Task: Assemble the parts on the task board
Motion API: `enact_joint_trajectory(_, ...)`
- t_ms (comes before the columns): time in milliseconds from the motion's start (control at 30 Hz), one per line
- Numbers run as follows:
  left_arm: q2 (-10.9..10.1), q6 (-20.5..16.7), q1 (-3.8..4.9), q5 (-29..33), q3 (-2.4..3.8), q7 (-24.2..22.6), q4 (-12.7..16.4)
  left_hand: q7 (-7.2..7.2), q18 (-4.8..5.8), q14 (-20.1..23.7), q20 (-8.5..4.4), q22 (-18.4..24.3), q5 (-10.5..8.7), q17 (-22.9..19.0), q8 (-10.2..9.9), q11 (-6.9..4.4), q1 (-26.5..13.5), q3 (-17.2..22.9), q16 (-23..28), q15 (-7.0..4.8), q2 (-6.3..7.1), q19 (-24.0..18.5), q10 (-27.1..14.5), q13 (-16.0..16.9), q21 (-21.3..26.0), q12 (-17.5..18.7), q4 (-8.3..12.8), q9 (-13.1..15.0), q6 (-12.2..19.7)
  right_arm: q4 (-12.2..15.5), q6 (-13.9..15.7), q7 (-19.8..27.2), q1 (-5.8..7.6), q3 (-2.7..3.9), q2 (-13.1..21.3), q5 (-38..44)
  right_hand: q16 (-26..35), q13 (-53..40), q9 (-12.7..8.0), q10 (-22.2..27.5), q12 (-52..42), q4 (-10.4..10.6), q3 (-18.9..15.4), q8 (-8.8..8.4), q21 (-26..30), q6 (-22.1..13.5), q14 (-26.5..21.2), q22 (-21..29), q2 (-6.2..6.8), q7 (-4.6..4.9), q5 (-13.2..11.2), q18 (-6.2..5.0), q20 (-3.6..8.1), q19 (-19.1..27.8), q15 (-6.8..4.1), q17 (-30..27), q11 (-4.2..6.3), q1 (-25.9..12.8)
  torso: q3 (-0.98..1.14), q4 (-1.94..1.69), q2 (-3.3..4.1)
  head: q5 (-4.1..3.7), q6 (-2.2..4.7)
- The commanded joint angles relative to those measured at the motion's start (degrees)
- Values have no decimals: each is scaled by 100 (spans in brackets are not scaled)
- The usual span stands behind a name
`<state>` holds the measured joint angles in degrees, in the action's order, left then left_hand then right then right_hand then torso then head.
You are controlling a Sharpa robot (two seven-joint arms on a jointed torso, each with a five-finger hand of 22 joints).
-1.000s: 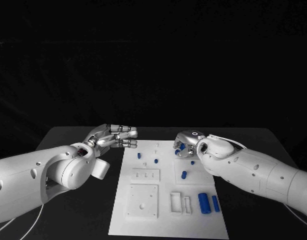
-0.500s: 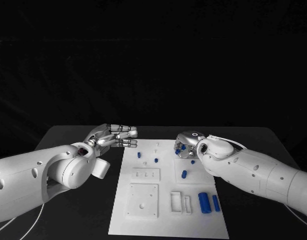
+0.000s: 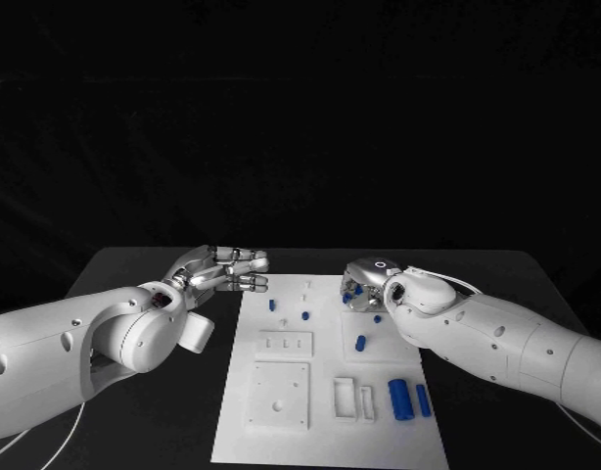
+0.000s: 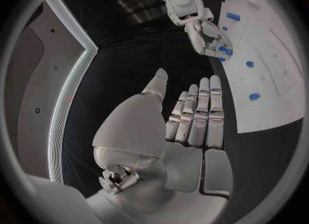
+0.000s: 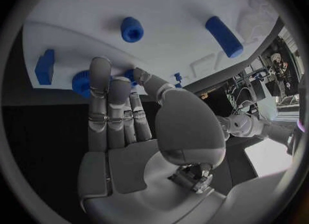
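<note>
Head view shows two blue cylinders [image 3: 409,398] nearest on the white rectangular task board [image 3: 322,431], the empty, loosely spread silver left hand [image 3: 223,267] beyond its corner, while the right wrist view reveals the silver right hand [image 5: 122,113] touching a round blue part [image 5: 82,82], grasp unclear.

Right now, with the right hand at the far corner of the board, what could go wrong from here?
1. The right hand has its fingertips on a round blue part at the task board edge; a slip might push the part off onto the black table.
2. Other blue pieces, such as a short cylinder, lie loose nearby; the fingers could knock them.
3. The left hand hovers beside the board and holds nothing, so the board might shift if pressed.
</note>
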<state>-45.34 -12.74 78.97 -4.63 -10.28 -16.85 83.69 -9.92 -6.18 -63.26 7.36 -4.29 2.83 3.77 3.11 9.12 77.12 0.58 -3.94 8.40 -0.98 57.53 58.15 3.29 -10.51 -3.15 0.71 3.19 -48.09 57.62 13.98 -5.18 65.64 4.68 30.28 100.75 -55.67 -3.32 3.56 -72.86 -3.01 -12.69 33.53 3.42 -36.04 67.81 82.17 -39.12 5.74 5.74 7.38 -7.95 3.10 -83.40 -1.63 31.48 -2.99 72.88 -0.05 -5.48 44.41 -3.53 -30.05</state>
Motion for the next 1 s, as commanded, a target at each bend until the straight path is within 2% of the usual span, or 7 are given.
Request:
enact_joint_trajectory(33,16,83,9,-2,5,-22,7,-2,104,40,9,0,-7,-6,15,12,-9,-4,27,-11,-16,-9,12,5,11,-27,-20,9,30,36,470,-79,-7,-4,2,63,15,-19,23,-96,-33,40,118,21,-63,98,-6,-110,-83,-16,-77,52,30,71,-45,-7,33,35,-11,-13,3,2,32)
enact_joint_trajectory(233,19,38,9,-2,5,8,-20,-4,104,38,8,0,-7,-6,16,12,-3,-4,28,-11,-19,-6,11,5,15,-27,-16,10,21,151,727,-191,-5,23,14,-19,-3,-17,24,-174,-33,122,134,22,-93,223,-8,-319,-83,-47,-198,57,65,128,-80,23,67,51,-1,-10,13,32,102)
enact_joint_trajectory(467,34,-21,9,-2,5,58,-92,-1,103,32,7,-1,-7,-5,19,11,6,3,25,-13,-31,-2,18,6,15,-29,-13,11,1,237,929,-431,19,150,-92,-24,-10,-17,22,-208,-34,121,134,20,-81,259,-11,-421,-77,-58,-168,53,83,123,-96,45,77,52,-10,-3,20,37,163)
enact_joint_trajectory(633,60,-27,10,-2,5,70,-109,0,101,31,6,-3,-6,-6,17,9,19,5,27,-14,-28,3,22,5,15,-28,-3,10,-6,134,1070,-616,39,190,-270,11,-4,-17,22,-209,-34,119,143,20,-30,267,-13,-517,-70,-59,-155,50,85,115,-99,56,80,51,-10,-22,32,19,186)
enact_joint_trajectory(700,73,-23,10,-2,5,74,-112,0,101,31,6,-3,-6,-6,17,9,19,5,27,-14,-28,3,22,5,15,-28,-3,10,-6,55,1108,-687,47,198,-369,38,-1,-17,22,-215,-33,122,153,20,48,269,-13,-635,-54,-60,-96,48,89,91,-103,67,81,49,-10,-19,34,40,193)
enact_joint_trajectory(833,90,-15,10,-2,6,69,-116,0,100,32,7,-4,-5,-6,16,11,23,10,27,-13,-36,3,19,5,16,-28,1,10,-3,-62,1088,-791,55,204,-526,62,-5,-15,23,-217,-31,131,163,20,85,272,-12,-694,-45,-60,-84,45,91,75,-106,73,83,41,-13,-13,43,47,201)
enact_joint_trajectory(1000,125,-15,10,-2,7,68,-144,0,99,33,7,-4,-5,-6,16,9,23,10,27,-13,-39,4,17,5,15,-28,5,10,-7,-182,1038,-862,57,207,-706,66,3,-17,22,-211,-33,148,149,20,147,270,-15,-772,-51,-62,-85,44,94,68,-111,72,83,27,-3,-18,54,50,209)
